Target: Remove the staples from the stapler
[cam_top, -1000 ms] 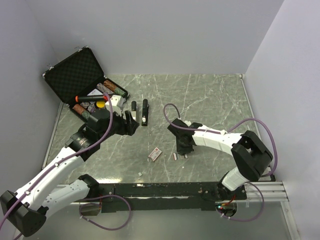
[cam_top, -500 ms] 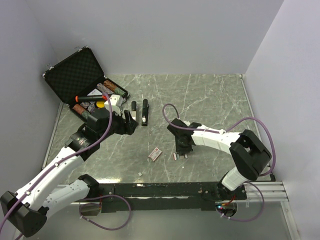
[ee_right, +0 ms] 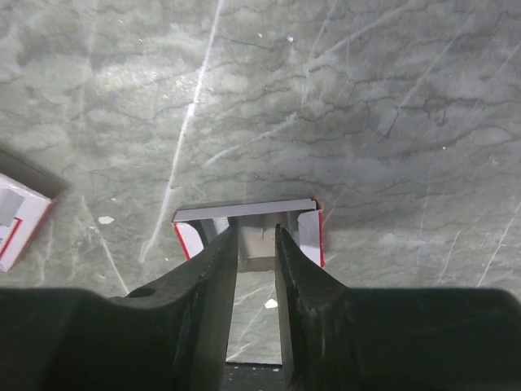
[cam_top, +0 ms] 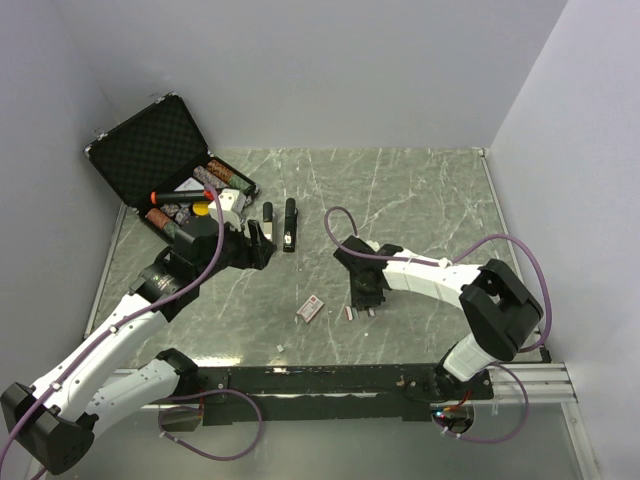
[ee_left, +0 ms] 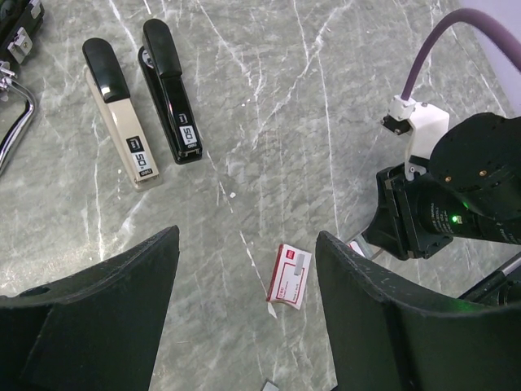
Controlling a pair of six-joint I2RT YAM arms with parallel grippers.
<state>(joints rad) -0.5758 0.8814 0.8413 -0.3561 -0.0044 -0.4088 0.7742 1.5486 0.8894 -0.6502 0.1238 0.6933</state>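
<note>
Two closed staplers lie side by side at the back left: a black stapler [cam_top: 290, 224] [ee_left: 171, 102] and a beige one with a black top [cam_top: 268, 214] [ee_left: 118, 122]. My left gripper [cam_top: 262, 243] [ee_left: 244, 244] hovers open just short of them, with nothing between its fingers. My right gripper [cam_top: 362, 298] [ee_right: 256, 232] is low at mid-table with its tips inside a small open white-and-red tray [ee_right: 309, 232] [cam_top: 351, 312]. Its jaws stand a narrow gap apart and grip nothing. The tray's grey inside shows between them; I cannot make out staples there.
A closed red-and-white staple box [cam_top: 310, 309] [ee_left: 290, 276] lies on the marble between the arms. An open black case [cam_top: 150, 150] with pens and tubes sits at the back left. The right arm's wrist [ee_left: 456, 204] is close on the left gripper's right.
The right arm has edged slightly left over the tray. The left arm and both staplers have not moved.
</note>
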